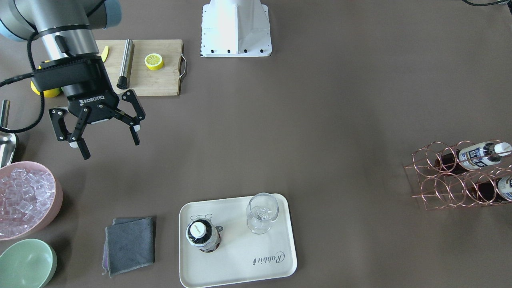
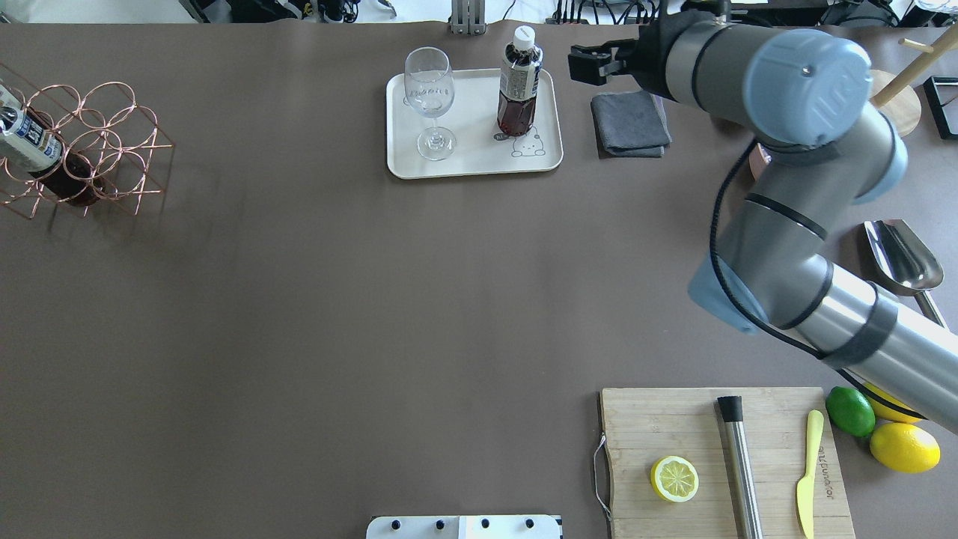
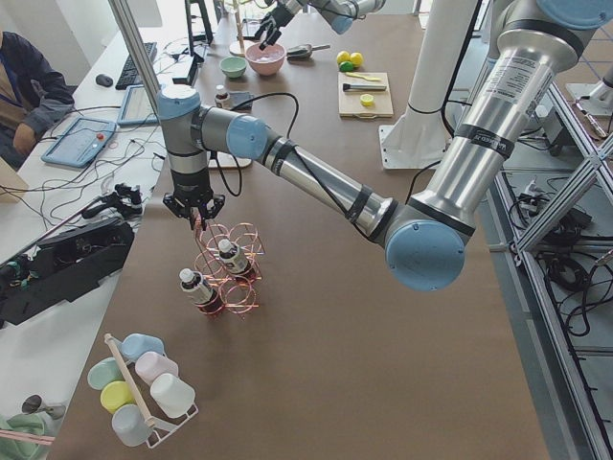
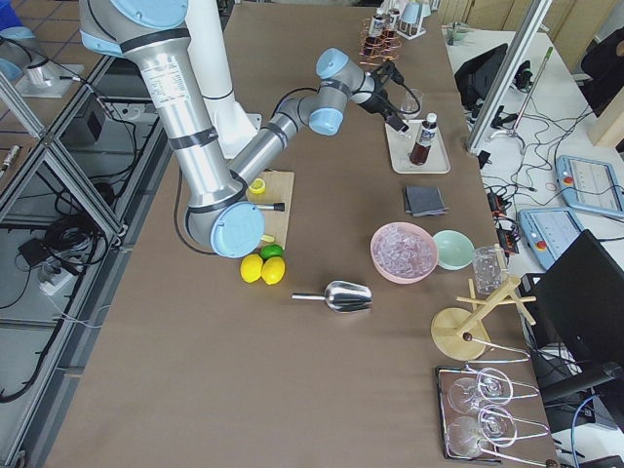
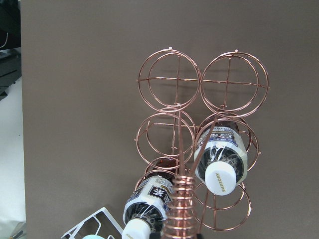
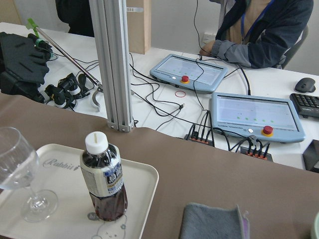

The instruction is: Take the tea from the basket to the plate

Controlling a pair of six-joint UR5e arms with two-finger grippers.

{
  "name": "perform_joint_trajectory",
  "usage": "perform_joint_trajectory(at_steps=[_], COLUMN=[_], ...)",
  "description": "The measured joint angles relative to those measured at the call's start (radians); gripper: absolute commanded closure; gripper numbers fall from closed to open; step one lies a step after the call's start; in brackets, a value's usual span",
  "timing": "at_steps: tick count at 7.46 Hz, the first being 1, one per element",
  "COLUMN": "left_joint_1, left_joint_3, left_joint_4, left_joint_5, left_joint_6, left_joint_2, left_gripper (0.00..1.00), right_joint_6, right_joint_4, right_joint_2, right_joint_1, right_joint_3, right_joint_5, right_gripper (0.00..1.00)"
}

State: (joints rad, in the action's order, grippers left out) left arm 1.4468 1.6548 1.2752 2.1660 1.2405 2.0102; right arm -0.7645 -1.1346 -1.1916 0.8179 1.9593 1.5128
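One tea bottle (image 1: 203, 236) stands upright on the cream plate (image 1: 256, 260), over the bear drawing. It also shows in the right wrist view (image 6: 103, 181). Two more tea bottles (image 5: 222, 159) (image 5: 147, 211) lie tilted in cells of the copper wire basket (image 5: 169, 84), which stands at the table's end (image 1: 444, 176). My right gripper (image 1: 111, 147) is open and empty, well off to the side of the plate. My left gripper (image 3: 194, 213) holds the top of the basket's handle. It is nearly shut.
A wine glass (image 1: 262, 212) stands on the plate beside the bottle. A grey cloth (image 1: 130, 245), a pink bowl of ice (image 1: 24, 200) and a mint bowl (image 1: 26, 264) lie near the plate. A cutting board (image 1: 160, 82) with a lemon half is by the robot's base.
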Motion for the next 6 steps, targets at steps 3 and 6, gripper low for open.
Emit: perform_joint_trajectory(at_steps=[3,6], left_joint_1=[-0.007,-0.014], left_joint_3=[0.002,0.002], left_joint_4=[0.014,0.012], left_joint_5=[0.0,0.001], left_joint_6=[-0.006,-0.009], left_joint_2=[-0.014,-0.014], left_gripper=[0.99,0.01], right_joint_6=[0.088,0.449], right_joint_4=[-0.341,-0.579], right_joint_2=[-0.066,-0.18], right_joint_1=[0.188,0.44], right_joint_3=[0.12,0.119], right_joint_5=[0.175,0.359], right_gripper=[0.0,0.0])
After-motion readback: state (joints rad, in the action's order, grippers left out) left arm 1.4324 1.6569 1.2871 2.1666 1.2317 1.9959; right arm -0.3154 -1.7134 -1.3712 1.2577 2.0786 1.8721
